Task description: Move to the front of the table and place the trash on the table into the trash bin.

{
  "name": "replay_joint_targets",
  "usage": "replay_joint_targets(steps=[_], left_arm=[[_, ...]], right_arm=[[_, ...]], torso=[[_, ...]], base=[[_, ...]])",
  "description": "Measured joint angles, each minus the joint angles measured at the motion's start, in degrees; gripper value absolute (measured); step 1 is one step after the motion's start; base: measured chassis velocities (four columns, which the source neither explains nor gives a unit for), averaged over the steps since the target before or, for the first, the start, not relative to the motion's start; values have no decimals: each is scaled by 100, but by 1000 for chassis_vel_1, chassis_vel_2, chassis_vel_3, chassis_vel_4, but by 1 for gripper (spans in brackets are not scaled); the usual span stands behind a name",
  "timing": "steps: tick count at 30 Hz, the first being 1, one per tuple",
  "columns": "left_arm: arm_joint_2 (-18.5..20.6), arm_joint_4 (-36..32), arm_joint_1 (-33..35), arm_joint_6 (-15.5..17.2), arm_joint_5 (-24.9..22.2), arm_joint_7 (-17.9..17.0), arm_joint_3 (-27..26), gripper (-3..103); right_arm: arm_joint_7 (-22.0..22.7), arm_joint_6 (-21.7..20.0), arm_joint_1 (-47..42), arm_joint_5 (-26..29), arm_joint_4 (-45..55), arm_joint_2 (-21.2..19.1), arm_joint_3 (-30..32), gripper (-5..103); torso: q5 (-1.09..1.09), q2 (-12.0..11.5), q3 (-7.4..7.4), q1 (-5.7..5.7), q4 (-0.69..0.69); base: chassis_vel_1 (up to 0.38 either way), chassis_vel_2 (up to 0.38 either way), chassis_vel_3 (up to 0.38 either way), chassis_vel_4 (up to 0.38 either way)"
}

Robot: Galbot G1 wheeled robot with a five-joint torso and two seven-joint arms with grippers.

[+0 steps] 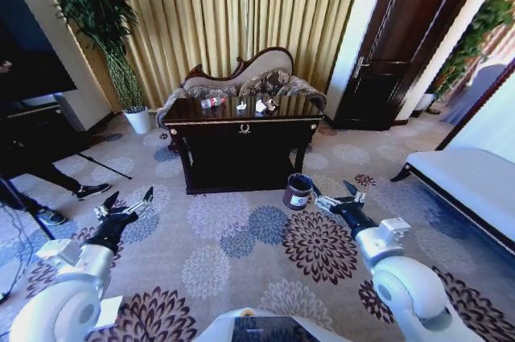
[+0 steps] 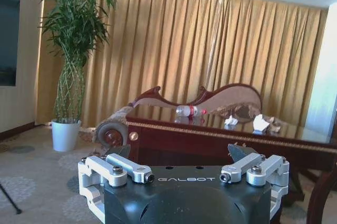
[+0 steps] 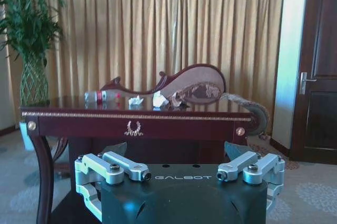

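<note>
The dark glossy table stands ahead at the middle of the room, with a gold ornament on its front rail. On its top lie a clear bottle with a red label and two white paper wads. The small dark trash bin sits on the carpet by the table's front right leg. My left gripper hangs open low on the left, well short of the table. Open too, my right gripper is just right of the bin. The wrist views show the bottle and wads from afar.
A carved floral sofa stands behind the table before gold curtains. At the back left is a tall plant in a white pot, and a dark door is at the right. A white bench lines the right side. A person's legs and a tripod are on the left.
</note>
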Motion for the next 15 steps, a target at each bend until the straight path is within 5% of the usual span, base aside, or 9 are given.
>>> replay_joint_targets(steps=[10,15], left_arm=[[-162,44,-47,-243,-79,-14,10,100],[-157,154,-68,-436,259,149,12,100]], right_arm=[[-95,387,20,-27,19,237,-6,100],[-144,98,65,-156,44,199,94,100]], torso=[[0,0,0,0,0],[0,0,0,0,0]], base=[[0,0,0,0],[0,0,0,0]])
